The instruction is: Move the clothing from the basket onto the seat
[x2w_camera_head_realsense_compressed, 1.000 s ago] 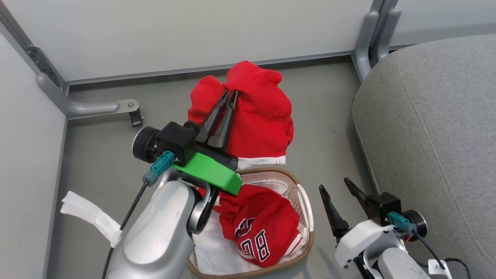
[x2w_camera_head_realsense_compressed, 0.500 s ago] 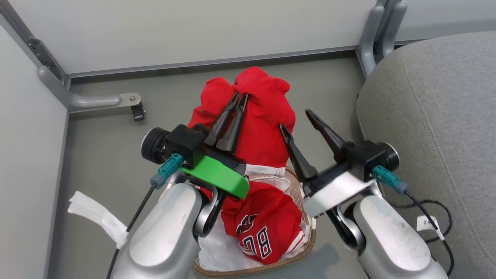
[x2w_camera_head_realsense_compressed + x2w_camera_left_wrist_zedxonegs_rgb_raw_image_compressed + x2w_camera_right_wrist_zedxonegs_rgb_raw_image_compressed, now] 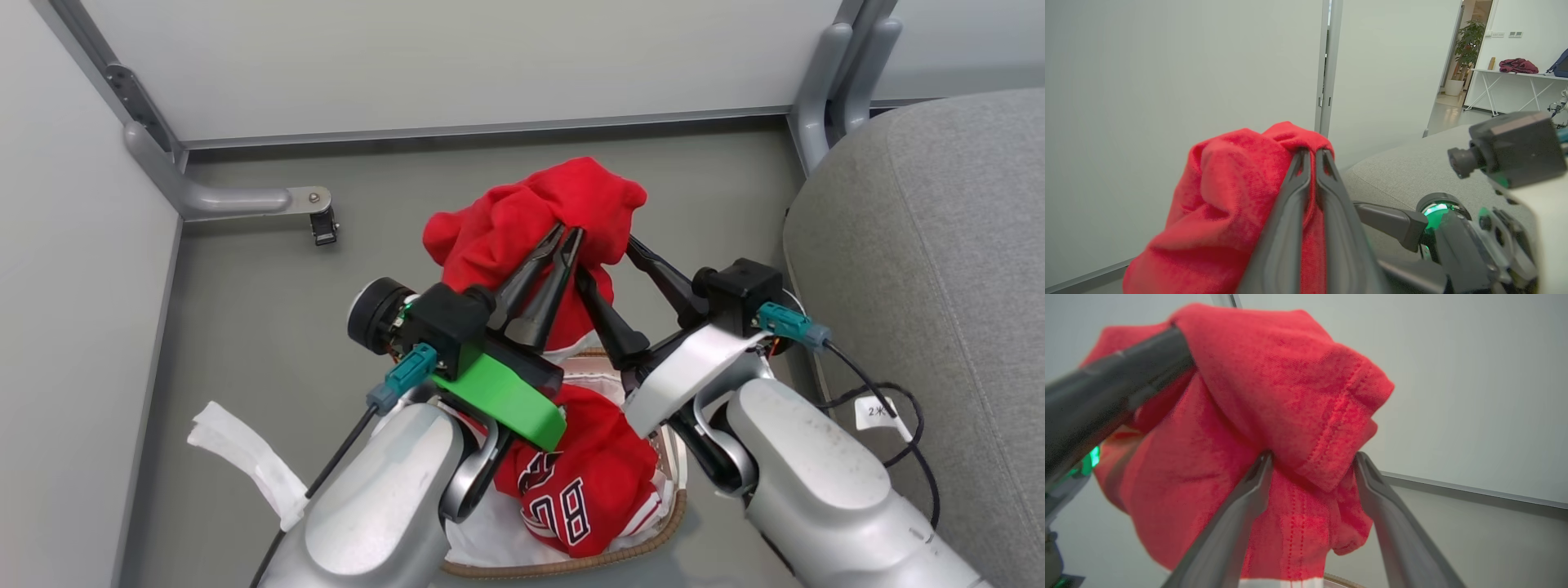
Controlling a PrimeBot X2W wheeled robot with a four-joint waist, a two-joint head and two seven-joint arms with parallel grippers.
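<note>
The clothing, a red jersey (image 3: 522, 220), hangs lifted over the basket (image 3: 571, 562), a separate numbered garment still lying inside. My left gripper (image 3: 570, 234) is shut on a bunched fold at the top of the jersey (image 3: 1229, 192); its pinched tips show in the left wrist view (image 3: 1308, 153). My right gripper (image 3: 604, 261) stands open right beside it. In the right wrist view a hemmed fold of the jersey (image 3: 1298, 396) hangs between the right gripper's (image 3: 1312, 462) spread fingers. The grey seat (image 3: 922, 269) lies to the right.
Pale partition walls close off the back and left, with a metal foot and caster (image 3: 320, 220) on the floor. A white cloth strip (image 3: 245, 457) lies at the lower left. A black cable with a tag (image 3: 886, 412) hangs beside the seat's edge.
My right arm has swung up from the lower right and brought its open fingers around a fold of the jersey. The left gripper has kept its hold. The camera has shifted a little.
</note>
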